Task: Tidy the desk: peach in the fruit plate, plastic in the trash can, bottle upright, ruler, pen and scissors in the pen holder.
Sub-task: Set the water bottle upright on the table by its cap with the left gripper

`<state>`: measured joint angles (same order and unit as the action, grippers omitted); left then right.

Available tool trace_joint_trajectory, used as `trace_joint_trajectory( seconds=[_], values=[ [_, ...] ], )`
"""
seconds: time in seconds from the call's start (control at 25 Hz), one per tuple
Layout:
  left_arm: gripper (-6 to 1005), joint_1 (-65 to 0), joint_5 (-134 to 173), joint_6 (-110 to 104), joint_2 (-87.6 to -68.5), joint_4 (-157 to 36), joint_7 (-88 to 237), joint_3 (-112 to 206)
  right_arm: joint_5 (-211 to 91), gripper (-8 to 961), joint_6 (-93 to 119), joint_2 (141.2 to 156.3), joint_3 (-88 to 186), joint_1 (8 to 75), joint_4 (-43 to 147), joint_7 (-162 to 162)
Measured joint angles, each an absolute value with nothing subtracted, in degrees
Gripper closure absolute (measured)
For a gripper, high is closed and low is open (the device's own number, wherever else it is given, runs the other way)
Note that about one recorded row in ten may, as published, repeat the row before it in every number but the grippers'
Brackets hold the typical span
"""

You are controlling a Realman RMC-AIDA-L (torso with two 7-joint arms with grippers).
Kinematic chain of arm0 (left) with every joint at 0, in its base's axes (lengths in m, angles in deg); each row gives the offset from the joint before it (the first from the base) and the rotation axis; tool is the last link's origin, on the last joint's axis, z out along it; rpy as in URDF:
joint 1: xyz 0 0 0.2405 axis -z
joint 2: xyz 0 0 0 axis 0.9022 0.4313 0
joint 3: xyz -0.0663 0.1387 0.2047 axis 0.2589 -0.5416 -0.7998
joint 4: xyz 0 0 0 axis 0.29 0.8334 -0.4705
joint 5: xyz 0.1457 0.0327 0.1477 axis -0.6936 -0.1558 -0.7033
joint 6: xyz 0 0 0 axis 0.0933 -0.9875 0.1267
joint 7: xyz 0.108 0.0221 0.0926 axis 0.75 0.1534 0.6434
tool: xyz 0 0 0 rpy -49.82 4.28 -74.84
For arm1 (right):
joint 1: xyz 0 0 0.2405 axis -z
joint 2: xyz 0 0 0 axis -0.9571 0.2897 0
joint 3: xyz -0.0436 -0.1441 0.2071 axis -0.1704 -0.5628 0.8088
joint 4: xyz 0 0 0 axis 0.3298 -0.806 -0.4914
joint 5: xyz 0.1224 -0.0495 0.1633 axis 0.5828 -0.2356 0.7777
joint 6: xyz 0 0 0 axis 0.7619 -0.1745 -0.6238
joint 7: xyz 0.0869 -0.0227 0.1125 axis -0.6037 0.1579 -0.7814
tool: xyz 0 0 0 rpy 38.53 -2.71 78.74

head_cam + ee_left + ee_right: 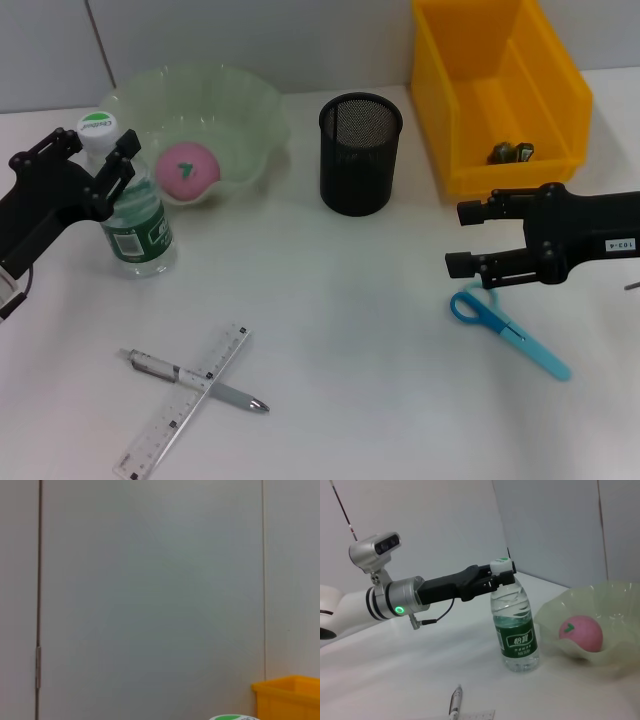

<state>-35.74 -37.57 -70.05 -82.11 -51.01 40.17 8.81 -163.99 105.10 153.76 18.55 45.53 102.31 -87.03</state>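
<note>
Head view is showing you the water bottle [135, 215] standing upright at the left of the white desk [340, 340], just in front of the pale green fruit plate [245, 110]. Your left gripper [100, 150] is sitting around the bottle's neck under the white and green cap, a finger on each side; from the right wrist view, the fingers [490, 577] are pressing against the neck, so it is holding the bottle. The pink peach [186, 169] is lying inside the fruit plate. Right of the plate, the black mesh pen holder [360, 153] is standing upright, and beyond it the yellow trash can [560, 100] is holding a small dark crumpled item [510, 152] whose material you cannot make out. Your right gripper [470, 238] is hovering in front of the trash can with its fingers spread wide, gripping nothing. Just below it, the blue scissors [505, 328] are lying flat on the desk. Near the front left, the clear ruler [185, 400] and the grey pen [195, 380] are lying crossed over each other; you cannot tell which is on top.
</note>
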Motion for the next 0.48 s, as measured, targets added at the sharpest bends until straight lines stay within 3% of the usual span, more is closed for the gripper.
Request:
trace_joint_trajectory(
  seconds=[0.48],
  values=[
    [507, -36.1, -37.1, -69.9, -82.02, -51.0, 39.6, 8.8, -164.0, 154, 105.2, 153.78, 18.5, 45.6, 102.3, -87.0]
  ],
)
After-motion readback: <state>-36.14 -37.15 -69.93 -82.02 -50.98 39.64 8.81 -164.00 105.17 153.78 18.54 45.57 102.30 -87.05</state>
